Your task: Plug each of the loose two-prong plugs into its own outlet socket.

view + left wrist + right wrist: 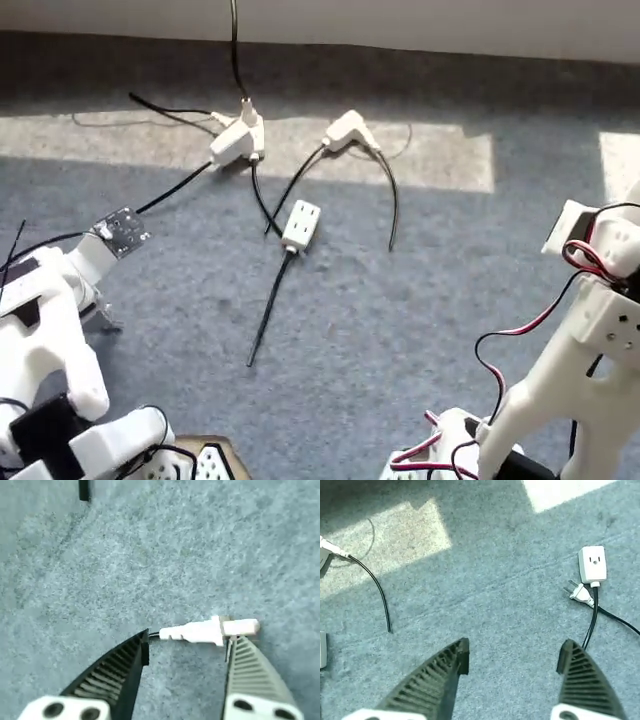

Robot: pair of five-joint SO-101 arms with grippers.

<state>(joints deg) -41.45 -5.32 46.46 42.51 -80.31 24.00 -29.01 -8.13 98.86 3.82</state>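
Grey carpet [400, 330] underfoot, and the left gripper [189, 640] hangs low with jaws wide, a white plug [200, 630] lying crosswise right at its tips. Right gripper [515, 650] is spread wide too, gripping nothing; well beyond it sits a white outlet block [592, 562], a second plug [577, 594] just beside it on a black cord [592, 620]

Indoor carpeted room, home or office, can't tell which. Grey short-pile carpet [400, 330] covers the floor, w/ a pale wall [450, 20] at the far edge and bright sun patches [430, 155]. White outlet blocks [301, 225] w/ black cords [270, 310] curving loosely on the carpet. White plastic arms [575, 370] w/ exposed red/black wiring: DIY robotics setup.
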